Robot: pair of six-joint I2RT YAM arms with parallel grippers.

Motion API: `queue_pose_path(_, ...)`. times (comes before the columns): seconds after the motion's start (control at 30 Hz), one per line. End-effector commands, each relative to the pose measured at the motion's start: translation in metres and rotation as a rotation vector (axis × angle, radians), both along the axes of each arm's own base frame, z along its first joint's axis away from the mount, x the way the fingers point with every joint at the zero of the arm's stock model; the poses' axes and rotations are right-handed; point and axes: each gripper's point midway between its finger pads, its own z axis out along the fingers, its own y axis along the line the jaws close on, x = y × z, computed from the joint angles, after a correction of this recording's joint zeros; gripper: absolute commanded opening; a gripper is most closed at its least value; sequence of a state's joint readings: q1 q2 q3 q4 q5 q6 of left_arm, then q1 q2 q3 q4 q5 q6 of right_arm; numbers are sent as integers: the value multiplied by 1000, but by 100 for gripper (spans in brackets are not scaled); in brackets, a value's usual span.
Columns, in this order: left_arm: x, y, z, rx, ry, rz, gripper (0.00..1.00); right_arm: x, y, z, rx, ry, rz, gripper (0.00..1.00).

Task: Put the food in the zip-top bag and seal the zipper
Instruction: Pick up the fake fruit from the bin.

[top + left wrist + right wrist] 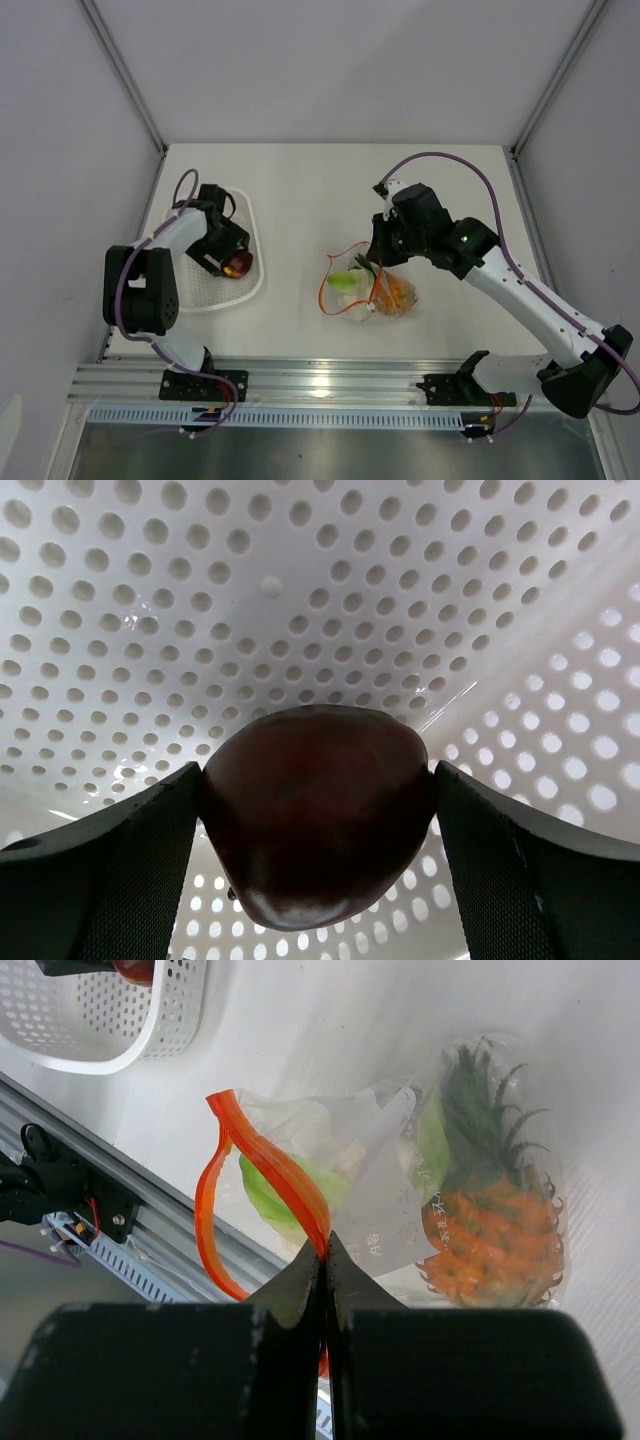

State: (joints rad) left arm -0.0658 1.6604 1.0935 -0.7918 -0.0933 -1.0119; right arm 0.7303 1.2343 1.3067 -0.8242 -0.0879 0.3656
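Note:
My left gripper [233, 262] is inside the white mesh basket [250, 225], shut on the dark red-purple piece [318, 815], which sits between both black pads. The clear zip-top bag [375, 290] lies at the table's middle with its red-orange zipper [265, 1175] looped open. My right gripper [325, 1250] is shut on the zipper strip at the bag's mouth edge. Inside the bag are the orange pineapple [495, 1235] with green leaves and the pale green leafy vegetable [285, 1185]. The round orange fruit is not clearly visible.
The basket's perforated floor [300, 600] fills the left wrist view. A metal rail [320, 380] runs along the table's near edge. White walls close the back and sides. Purple cables [450, 160] loop over the right arm.

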Motion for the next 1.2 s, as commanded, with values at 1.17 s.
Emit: queue_pose_path(1.17,-42,-120,186,-304,-516,-253,55,19,23,12,77,5,-32,0)
